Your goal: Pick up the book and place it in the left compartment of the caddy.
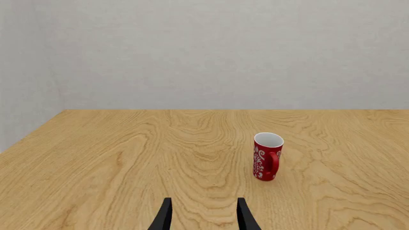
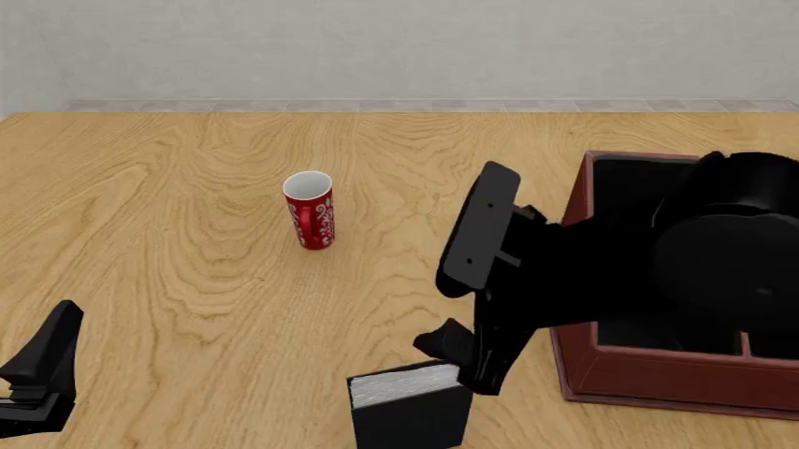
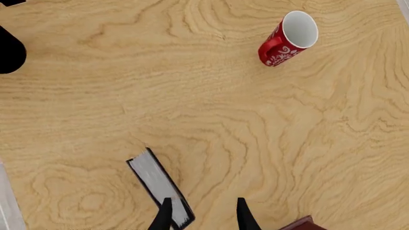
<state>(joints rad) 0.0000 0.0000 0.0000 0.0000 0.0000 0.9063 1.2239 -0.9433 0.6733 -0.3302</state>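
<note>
The table (image 2: pixel 187 281) looked like smooth, pale, satin-finished wood with bold grain; the red mug (image 2: pixel 310 222) appeared glossy, ceramic-like, white-patterned; the book (image 2: pixel 410 407) showed matt black covers and pale paper edges; the caddy (image 2: pixel 649 379) looked dark reddish-brown wood, black-lined inside.

Count on the table (image 2: pixel 187 281) — one book (image 2: pixel 410 404), black covers with a white-grey page edge. One red mug (image 2: pixel 310 210), white pattern, single handle. One caddy (image 2: pixel 649 374), reddish-brown wood with black interior; arm blocks most of it, compartment count can't be read. Two arms — two grippers: left gripper (image 1: pixel 204 215), right gripper (image 3: pixel 203 215), two fingers each.
</note>
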